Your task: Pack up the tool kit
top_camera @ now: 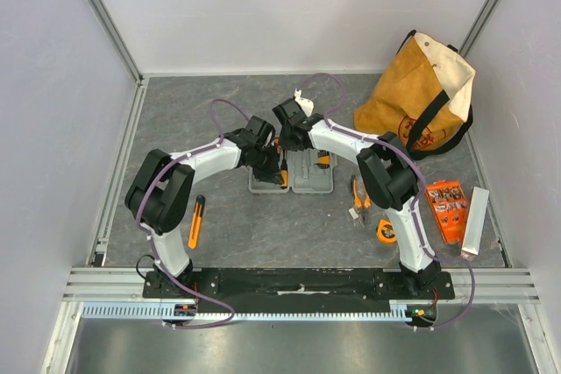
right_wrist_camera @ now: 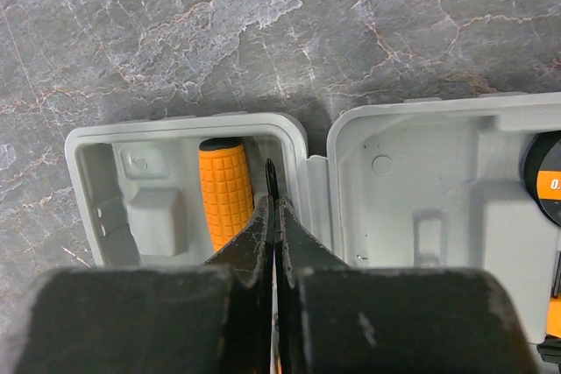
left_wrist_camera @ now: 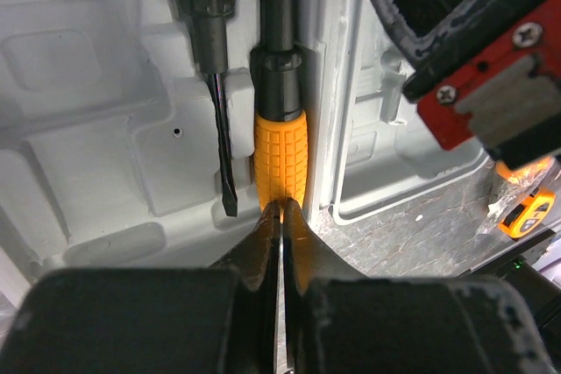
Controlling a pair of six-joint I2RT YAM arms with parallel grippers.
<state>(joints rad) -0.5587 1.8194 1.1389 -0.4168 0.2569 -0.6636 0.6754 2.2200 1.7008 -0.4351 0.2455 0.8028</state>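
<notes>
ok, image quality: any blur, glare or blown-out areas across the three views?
Top external: even soft light, no harsh shadows. Left wrist: the open grey plastic case runs near-white at upper left; the ribbed orange screwdriver handle is crisp, the left gripper blurred and dark. Right wrist: grey marbled tabletop sharp, soft shadow past the case, the right gripper soft.

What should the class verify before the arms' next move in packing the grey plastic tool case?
1. Grey plastic hinged case lies open: ok.
2. Orange-handled screwdriver lies in its moulded slot: ok.
3. Left gripper shut at that handle's end: ok.
4. Right gripper shut; holding the dark screwdriver tip: cannot tell.
5. Orange utility knife, orange-handled pliers and orange tape measure packed: not ok, on the table.
</notes>
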